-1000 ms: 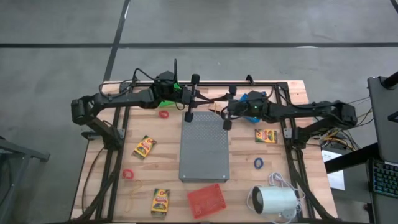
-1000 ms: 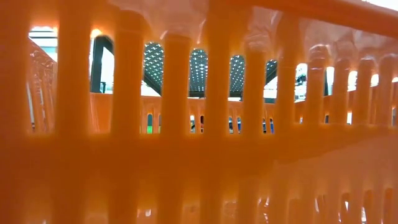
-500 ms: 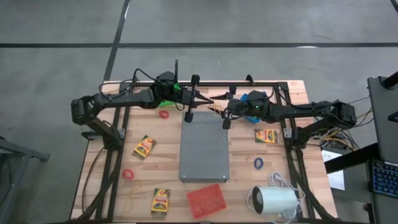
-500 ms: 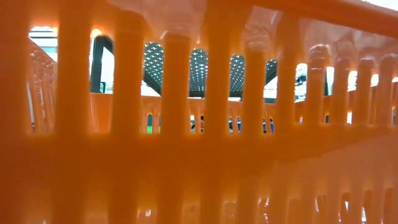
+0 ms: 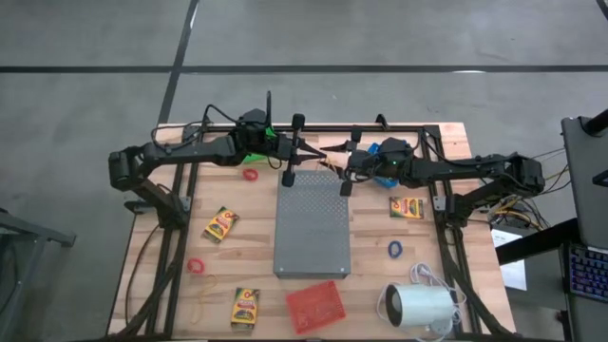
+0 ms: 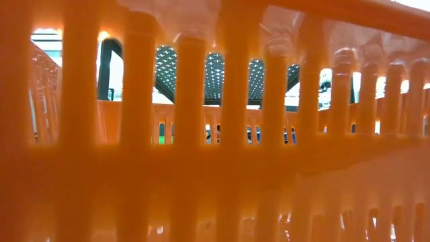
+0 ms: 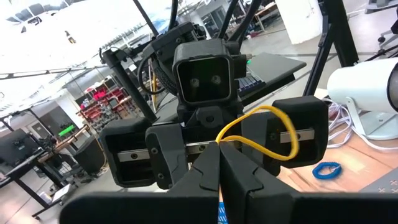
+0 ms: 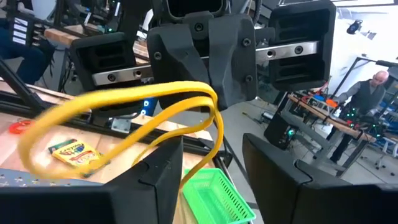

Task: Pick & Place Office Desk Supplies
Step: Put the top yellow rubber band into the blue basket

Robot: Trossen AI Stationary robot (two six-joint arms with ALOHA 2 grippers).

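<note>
A pale wooden table fills the middle of the high view, with a big grey perforated slab lying at its centre and a white cylinder with a cord at the lower right. Around them lie flat yellow crayon boxes, a red mesh basket at the lower centre, and small red and blue rubber rings.

The two dark arms meet above the slab's upper edge. Between them hangs a thin yellow rubber band, held up in the air at upper centre. It should be very light, soft and stretchy, apt to snap back or slip off a smooth finger, so it is best taken across a single strand near the held end.

The left gripper has its fingers pressed together, pinching one end of the band. The right gripper stands spread, with the band's loop draped between its fingers, touching but not yet clamped.
</note>
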